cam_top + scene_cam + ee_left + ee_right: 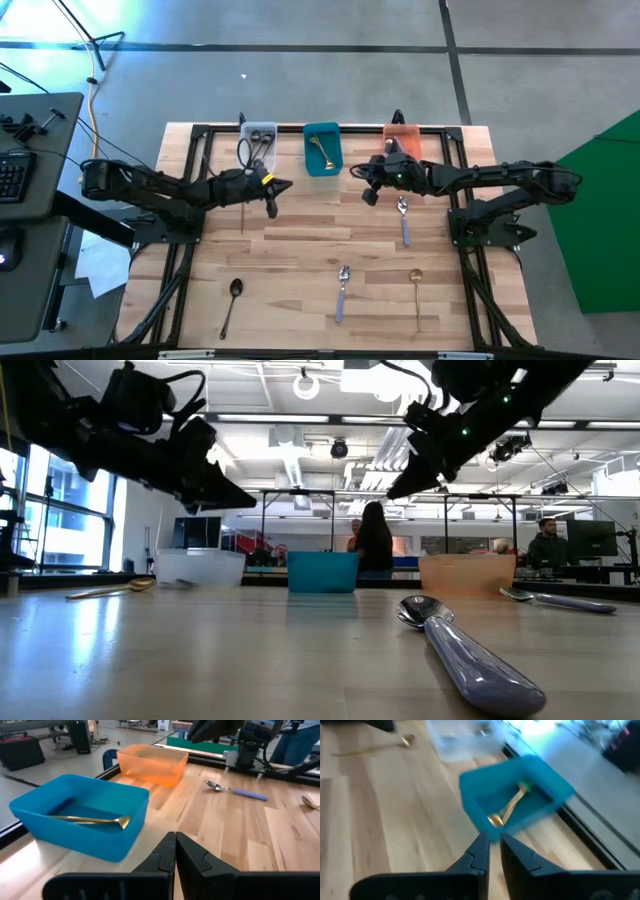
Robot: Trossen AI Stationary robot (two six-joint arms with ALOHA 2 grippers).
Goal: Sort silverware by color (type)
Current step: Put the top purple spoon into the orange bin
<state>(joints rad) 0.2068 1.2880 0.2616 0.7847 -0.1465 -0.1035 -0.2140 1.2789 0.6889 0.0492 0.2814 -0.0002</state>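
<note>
A slim shiny gold spoon [321, 152] lies inside the teal plastic bin [307, 160]. The left gripper [272, 197], jaws closed on nothing, hangs just left of that bin. The right gripper [368, 187], jaws a sliver apart and empty, hangs just right of it. A lavender-handled silver spoon [403, 220] lies nearer than the bin on the pale wooden table [300, 250].
</note>
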